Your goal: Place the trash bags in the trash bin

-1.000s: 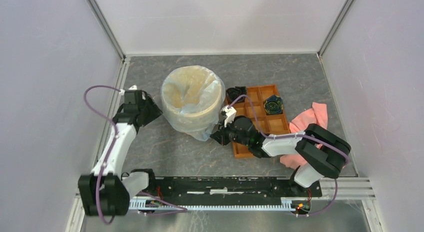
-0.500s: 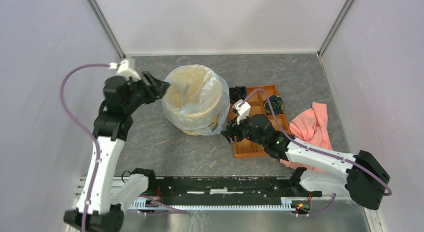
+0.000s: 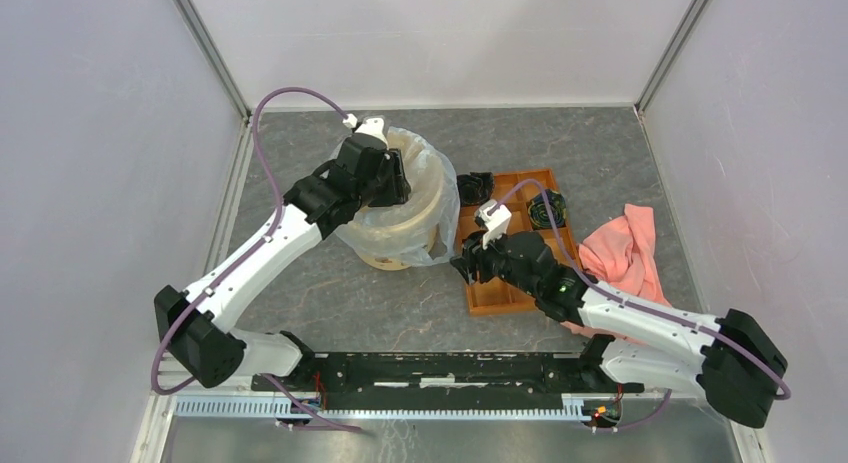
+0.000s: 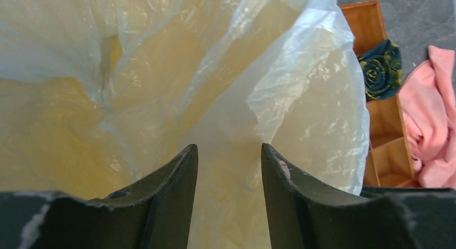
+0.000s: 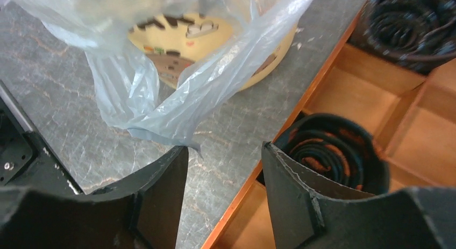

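The trash bag point(image 3: 443, 191), thin and pale blue-grey, lines the trash bin point(image 3: 386, 255) and hangs over its rim. My left gripper point(image 3: 399, 186) is above the bin's mouth. In the left wrist view it point(image 4: 229, 148) is open, with bag film point(image 4: 290, 104) below and between the fingers. My right gripper point(image 3: 463, 266) is low, right of the bin at the orange tray's left edge. In the right wrist view it point(image 5: 225, 148) is open and empty. A hanging corner of the bag point(image 5: 156, 106) ends by its left fingertip, and the printed bin wall point(image 5: 185, 31) shows behind.
The orange compartment tray point(image 3: 488, 301) lies right of the bin with dark rolled items point(image 3: 546, 209) in its cells; one black coil point(image 5: 333, 152) is by my right finger. A pink cloth point(image 3: 622, 245) lies right of the tray. Enclosure walls stand on three sides.
My left arm swung from the bin's left side to above its mouth. The bin shifted slightly right. My right gripper moved a little up and right, along the tray's edge.
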`<state>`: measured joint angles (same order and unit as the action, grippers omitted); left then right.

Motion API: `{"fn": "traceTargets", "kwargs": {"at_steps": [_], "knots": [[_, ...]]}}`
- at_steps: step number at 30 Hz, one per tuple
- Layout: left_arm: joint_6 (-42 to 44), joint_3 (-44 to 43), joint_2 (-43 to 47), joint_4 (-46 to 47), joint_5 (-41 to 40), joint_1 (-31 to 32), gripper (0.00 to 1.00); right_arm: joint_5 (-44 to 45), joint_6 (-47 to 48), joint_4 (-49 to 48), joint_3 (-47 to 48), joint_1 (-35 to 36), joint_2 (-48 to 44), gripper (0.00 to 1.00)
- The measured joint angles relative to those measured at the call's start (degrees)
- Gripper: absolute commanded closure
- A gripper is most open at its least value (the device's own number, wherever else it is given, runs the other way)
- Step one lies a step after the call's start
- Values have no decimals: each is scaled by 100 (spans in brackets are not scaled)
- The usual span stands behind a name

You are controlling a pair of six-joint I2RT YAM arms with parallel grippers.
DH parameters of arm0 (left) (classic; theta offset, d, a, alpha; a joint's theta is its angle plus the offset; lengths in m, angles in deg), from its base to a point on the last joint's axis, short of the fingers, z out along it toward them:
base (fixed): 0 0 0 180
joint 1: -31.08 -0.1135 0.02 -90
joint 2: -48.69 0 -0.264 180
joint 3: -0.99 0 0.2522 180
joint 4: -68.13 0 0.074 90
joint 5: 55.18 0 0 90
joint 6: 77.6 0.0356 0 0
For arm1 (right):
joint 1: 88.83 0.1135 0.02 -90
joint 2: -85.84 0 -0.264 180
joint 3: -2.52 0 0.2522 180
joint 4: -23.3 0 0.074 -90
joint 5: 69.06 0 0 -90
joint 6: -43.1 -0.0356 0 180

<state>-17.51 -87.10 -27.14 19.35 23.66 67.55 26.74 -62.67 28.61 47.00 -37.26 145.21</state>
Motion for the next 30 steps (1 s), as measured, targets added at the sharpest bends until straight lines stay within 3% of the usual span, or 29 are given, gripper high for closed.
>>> {"fn": "traceTargets", "kwargs": {"at_steps": [6, 13, 17, 23, 30], "knots": [[28, 184, -61, 136, -105, 24, 52, -439, -385, -501, -356, 0, 691, 39], [26, 931, -212, 387, 271, 114, 52, -533, -420, -520, -409, 2, 828, 25], [31, 1067, -304, 402, 350, 149, 42, -256, -199, -308, -549, 2, 374, 19], [107, 824, -293, 111, 177, 155, 17, 149, 208, 278, -621, 0, -691, 10], [420, -31, 129, -459, -682, 149, 11, 31, 623, 616, -31, 0, -745, 3]]}}
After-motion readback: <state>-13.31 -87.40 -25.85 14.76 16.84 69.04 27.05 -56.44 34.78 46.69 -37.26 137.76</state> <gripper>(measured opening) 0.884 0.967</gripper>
